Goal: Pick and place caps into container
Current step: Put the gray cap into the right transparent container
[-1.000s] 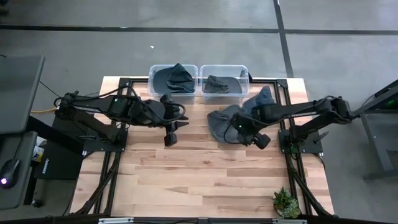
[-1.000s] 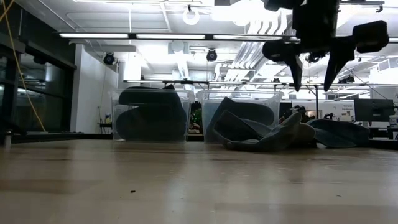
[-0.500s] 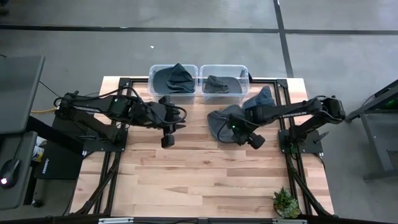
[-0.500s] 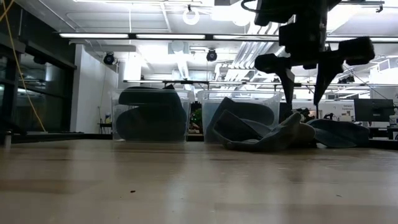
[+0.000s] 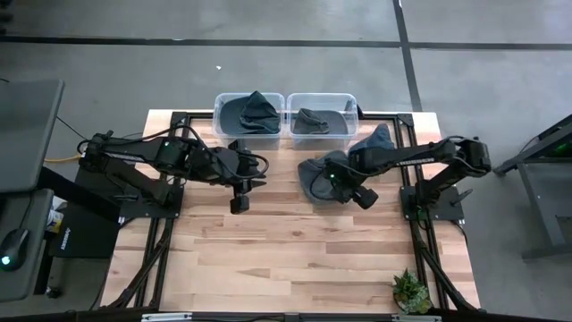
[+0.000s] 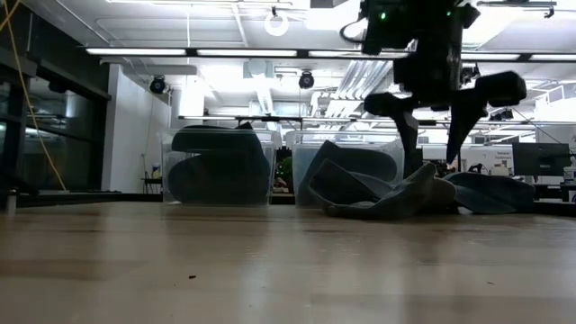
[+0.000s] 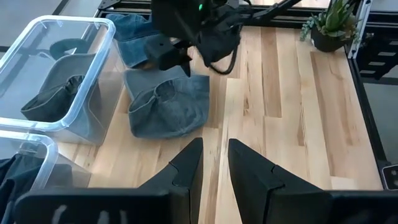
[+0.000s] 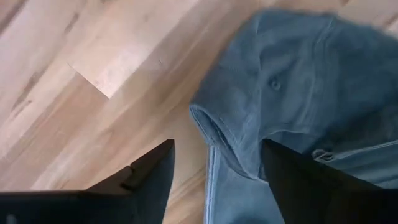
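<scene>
A denim-blue cap [image 5: 315, 175] lies crumpled on the wooden table, also seen in the low view [image 6: 382, 193] and the left wrist view [image 7: 166, 107]. My right gripper [image 5: 337, 183] points down over it, open. Its fingers stand on either side of a raised fold of the cap [image 8: 219, 134], just above the cloth [image 6: 430, 164]. A second cap [image 5: 375, 141] lies behind it toward the far right. My left gripper [image 5: 238, 199] hangs over the table's left half, its fingers a narrow gap apart [image 7: 214, 155] with nothing between them.
Two clear containers stand at the far edge. The left one [image 5: 250, 114] and the right one [image 5: 322, 114] each hold dark caps. A small potted plant [image 5: 411, 292] sits at the near right corner. Bare wood lies in front of both grippers.
My right gripper has come down toward the crumpled cap and a little toward the table's left, its fingers still apart. My left gripper has tipped slightly further downward in place. The caps have not moved.
</scene>
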`<state>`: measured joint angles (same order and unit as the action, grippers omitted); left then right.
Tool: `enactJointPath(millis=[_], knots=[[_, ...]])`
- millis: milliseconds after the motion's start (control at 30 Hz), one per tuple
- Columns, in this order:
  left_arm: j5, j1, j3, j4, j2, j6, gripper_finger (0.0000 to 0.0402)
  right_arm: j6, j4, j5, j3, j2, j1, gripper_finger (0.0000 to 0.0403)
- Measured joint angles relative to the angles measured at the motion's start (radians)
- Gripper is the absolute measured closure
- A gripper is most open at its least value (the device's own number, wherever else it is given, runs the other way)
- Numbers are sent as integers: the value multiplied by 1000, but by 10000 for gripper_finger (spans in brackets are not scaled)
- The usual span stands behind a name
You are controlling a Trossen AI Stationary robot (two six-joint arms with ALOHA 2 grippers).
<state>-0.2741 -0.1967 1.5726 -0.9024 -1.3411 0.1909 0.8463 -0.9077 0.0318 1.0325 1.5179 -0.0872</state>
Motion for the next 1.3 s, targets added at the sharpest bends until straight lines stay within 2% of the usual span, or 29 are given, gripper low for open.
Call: enactJointPath(millis=[200, 300, 633, 800, 1033, 1300], knots=[[4, 0, 0, -22, 0, 1, 328, -53, 4, -44, 0, 66, -5, 113], [5, 0, 0, -23, 0, 1, 328, -51, 14, -60, 0, 84, -5, 97], [25, 0, 0, -51, 0, 1, 328, -36, 100, -94, 0, 157, -5, 94], [25, 0, 0, -51, 0, 1, 328, -56, 93, -152, 0, 165, -5, 95], [37, 0, 0, -51, 0, 1, 328, -63, 68, -156, 0, 165, -6, 126], [37, 0, 0, -51, 0, 1, 328, -119, 65, -156, 0, 165, -6, 217]])
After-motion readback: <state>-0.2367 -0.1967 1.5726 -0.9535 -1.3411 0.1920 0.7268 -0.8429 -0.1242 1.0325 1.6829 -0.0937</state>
